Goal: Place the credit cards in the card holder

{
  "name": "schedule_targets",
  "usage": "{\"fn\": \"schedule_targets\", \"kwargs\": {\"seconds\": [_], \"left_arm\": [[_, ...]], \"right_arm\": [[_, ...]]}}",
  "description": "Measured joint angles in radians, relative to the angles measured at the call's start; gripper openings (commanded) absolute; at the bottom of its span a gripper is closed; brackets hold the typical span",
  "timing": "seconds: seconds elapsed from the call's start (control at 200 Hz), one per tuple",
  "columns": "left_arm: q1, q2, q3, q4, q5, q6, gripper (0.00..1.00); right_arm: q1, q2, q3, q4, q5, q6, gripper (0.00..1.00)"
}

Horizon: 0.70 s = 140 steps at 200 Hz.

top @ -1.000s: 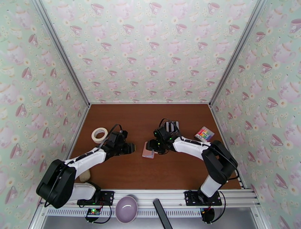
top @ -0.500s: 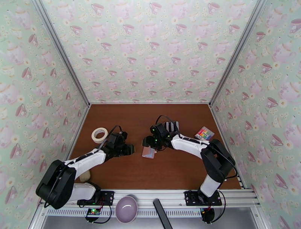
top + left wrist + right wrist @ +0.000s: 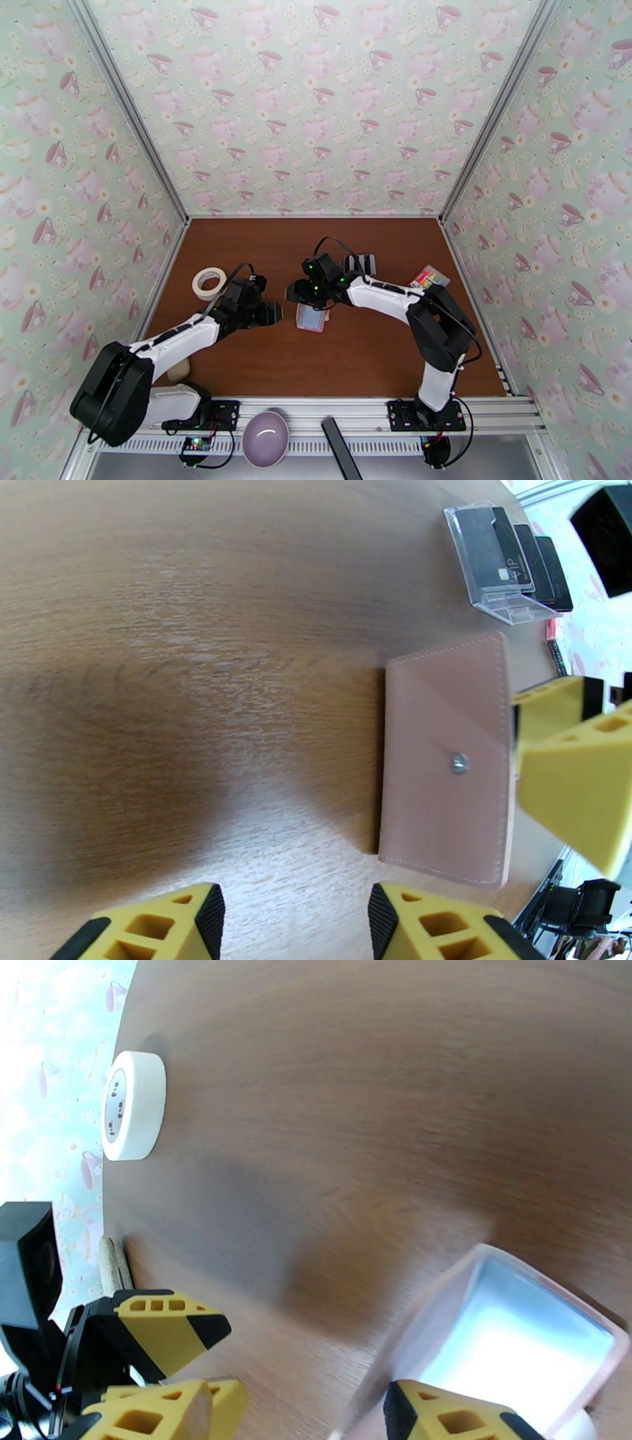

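The pink card holder (image 3: 312, 317) lies mid-table, its pale bluish inside (image 3: 517, 1339) showing. From the left wrist I see a pink face with a snap stud (image 3: 446, 756). My right gripper (image 3: 306, 297) hangs over the holder's far-left end with its jaws apart, one fingertip (image 3: 454, 1416) at the holder's rim. Just left of the holder my left gripper (image 3: 271, 313) is open and empty, and its fingers (image 3: 426, 922) point at the pink face. The credit cards (image 3: 359, 263) stand bunched in a clear stand (image 3: 505, 559) behind the holder.
A white tape roll (image 3: 208, 282) lies at the left. A colourful striped pack (image 3: 429, 276) sits near the right wall. A beige object (image 3: 178, 368) rests by the left arm's base. A lilac bowl (image 3: 265, 436) stands on the front rail.
My right gripper has swung left across the holder. The holder showed a pink face before and now shows its bluish inside. The left arm has barely moved.
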Motion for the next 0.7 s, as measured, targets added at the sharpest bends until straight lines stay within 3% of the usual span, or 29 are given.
{"fn": "schedule_targets", "kwargs": {"seconds": [0.26,0.496,0.701], "left_arm": [[0.036,-0.068,0.0,-0.05,0.0,0.019,0.56],[0.053,-0.119,0.0,-0.09,0.004,0.035,0.66],[0.053,-0.145,-0.007,-0.098,0.021,0.036,0.65]], "right_arm": [[0.015,0.059,0.047,0.04,-0.038,0.027,0.63],[0.015,0.098,0.048,0.114,-0.082,0.072,0.63],[0.016,0.102,0.048,0.167,-0.106,0.103,0.63]]}}
